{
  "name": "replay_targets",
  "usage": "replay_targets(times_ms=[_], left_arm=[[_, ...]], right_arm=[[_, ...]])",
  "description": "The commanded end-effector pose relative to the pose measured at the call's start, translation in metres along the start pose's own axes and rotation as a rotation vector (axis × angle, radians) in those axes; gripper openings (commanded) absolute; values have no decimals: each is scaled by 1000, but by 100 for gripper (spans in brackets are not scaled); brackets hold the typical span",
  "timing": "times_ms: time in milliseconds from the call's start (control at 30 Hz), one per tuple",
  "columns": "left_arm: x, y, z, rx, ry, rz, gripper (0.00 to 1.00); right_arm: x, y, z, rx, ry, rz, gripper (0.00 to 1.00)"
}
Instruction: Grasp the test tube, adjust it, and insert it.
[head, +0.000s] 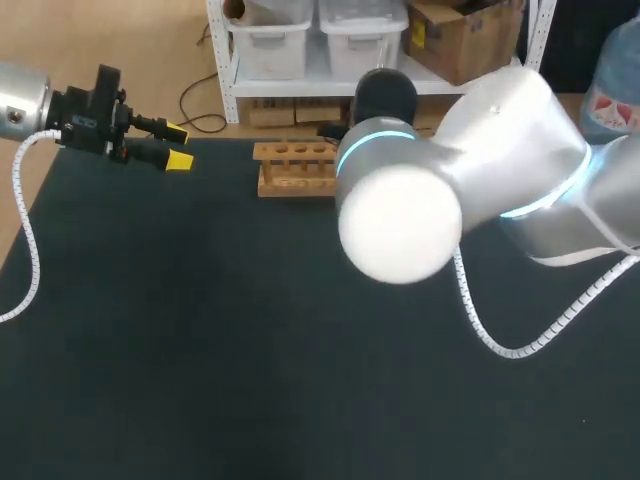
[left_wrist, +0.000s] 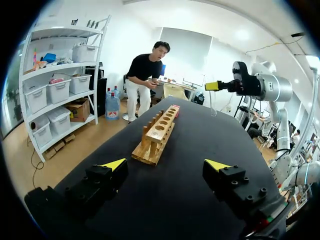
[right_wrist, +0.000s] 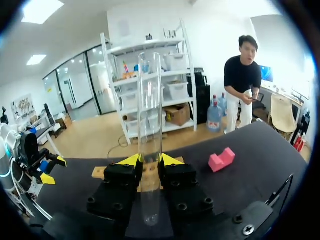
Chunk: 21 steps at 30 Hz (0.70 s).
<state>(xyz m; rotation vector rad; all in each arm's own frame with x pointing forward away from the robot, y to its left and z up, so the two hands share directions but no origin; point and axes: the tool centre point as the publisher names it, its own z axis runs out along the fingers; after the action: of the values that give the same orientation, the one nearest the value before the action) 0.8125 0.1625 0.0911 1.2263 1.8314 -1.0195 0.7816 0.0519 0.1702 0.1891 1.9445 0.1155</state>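
Right tool (right_wrist: 150, 161) pinches the glass test tube (right_wrist: 150, 100) below its middle. Likely light, slick, fragile: grip gently. Left tool (left_wrist: 167, 166) wide, empty.

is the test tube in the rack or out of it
Out. The right claw is shut on the test tube, upright and away from the rack, whose holes look empty.
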Motion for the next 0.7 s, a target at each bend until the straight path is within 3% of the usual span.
replay_targets(times_ms=[33, 433, 700], left_arm=[[1, -1, 0, -2, -2, 2, 100], [1, -1, 0, -2, -2, 2, 100], [1, -1, 0, -2, -2, 2, 100]], right_arm=[[-3, -6, 12, -50, -153, -12, 0], [-22, -12, 28, -125, -294, -51, 0], [-24, -10, 41, -195, -414, -155, 0]])
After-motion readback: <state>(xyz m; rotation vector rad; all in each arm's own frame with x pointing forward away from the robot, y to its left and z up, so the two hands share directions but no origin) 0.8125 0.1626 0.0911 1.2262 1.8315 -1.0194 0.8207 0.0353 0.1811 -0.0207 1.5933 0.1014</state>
